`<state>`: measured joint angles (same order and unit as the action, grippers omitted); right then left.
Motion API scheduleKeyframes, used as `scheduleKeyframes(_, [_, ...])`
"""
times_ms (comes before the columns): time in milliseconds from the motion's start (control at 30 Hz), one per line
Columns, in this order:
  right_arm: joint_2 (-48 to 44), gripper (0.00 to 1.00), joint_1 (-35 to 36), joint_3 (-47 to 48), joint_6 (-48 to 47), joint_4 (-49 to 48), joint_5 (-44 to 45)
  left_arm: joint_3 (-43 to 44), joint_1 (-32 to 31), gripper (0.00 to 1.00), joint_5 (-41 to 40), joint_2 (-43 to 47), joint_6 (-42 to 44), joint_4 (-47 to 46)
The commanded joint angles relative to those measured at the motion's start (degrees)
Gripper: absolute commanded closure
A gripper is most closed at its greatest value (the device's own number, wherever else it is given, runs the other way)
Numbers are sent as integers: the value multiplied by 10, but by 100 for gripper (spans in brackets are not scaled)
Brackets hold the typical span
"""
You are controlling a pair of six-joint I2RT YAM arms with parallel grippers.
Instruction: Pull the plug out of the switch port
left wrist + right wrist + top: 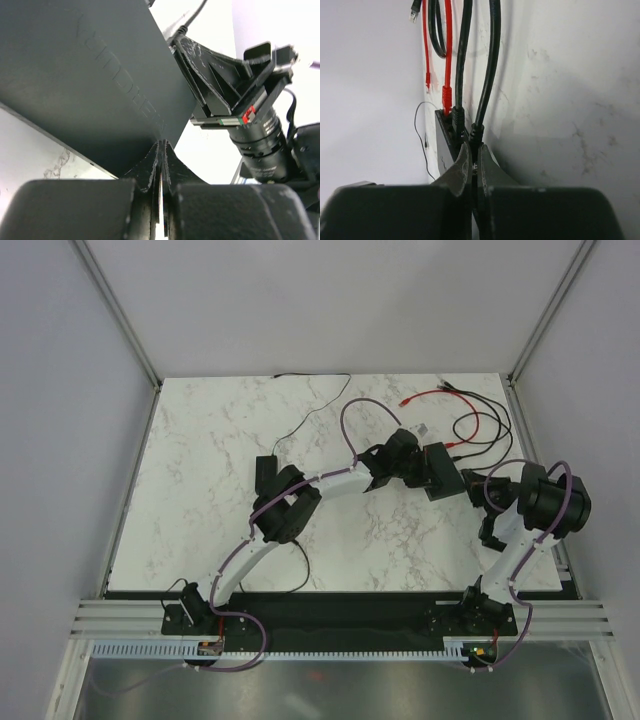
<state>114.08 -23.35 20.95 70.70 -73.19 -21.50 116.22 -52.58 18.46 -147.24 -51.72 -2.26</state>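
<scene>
The switch box (443, 473) is a flat matte-black box at the table's right middle, and it fills the upper left of the left wrist view (85, 80). My left gripper (405, 455) is shut on its edge (163, 146). In the right wrist view the box's port edge (444, 131) holds a red plug (446, 95) and a black plug (458, 118). My right gripper (474, 150) is shut on another black plug (476, 133) beside them. Whether this plug sits in its port is hidden by the fingers. The right gripper also shows in the top view (470, 485).
Red cable (430, 395) and looped black cables (482, 426) trail from the box toward the back right corner. A thin black wire (310, 415) runs across the table's back middle. The right arm's camera (260, 135) is close to the left gripper.
</scene>
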Motion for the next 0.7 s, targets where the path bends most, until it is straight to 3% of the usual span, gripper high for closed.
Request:
scheduleKeyframes(0, [27,100,0,-34,39,-169,42,-23,-2,98,-34,-7,-30,108])
scheduleKeyframes(133, [38,100,-4,-44,53,-216,58,-16,-2,98,-34,-9,-29,115])
scheduleKeyframes(333, [19,100,-27,-30,32,-130,41,-16,-6,98,-43,-7,-12,113])
scheduleKeyframes(433, [-49,100,-39,-30,5,-62,23,-15,-9,98,-47,-8,9,106])
scheduleKeyframes(533, [-127,100,-42,-25,-59,62,22,-26,-10,98,-38,-1,25,89])
scheduleKeyframes(567, [-189,100,-42,-19,-83,159,25,-30,-10,97,-35,5,34,75])
scheduleKeyframes(667, [-313,100,-42,7,-165,326,46,-71,-11,95,-27,40,55,30])
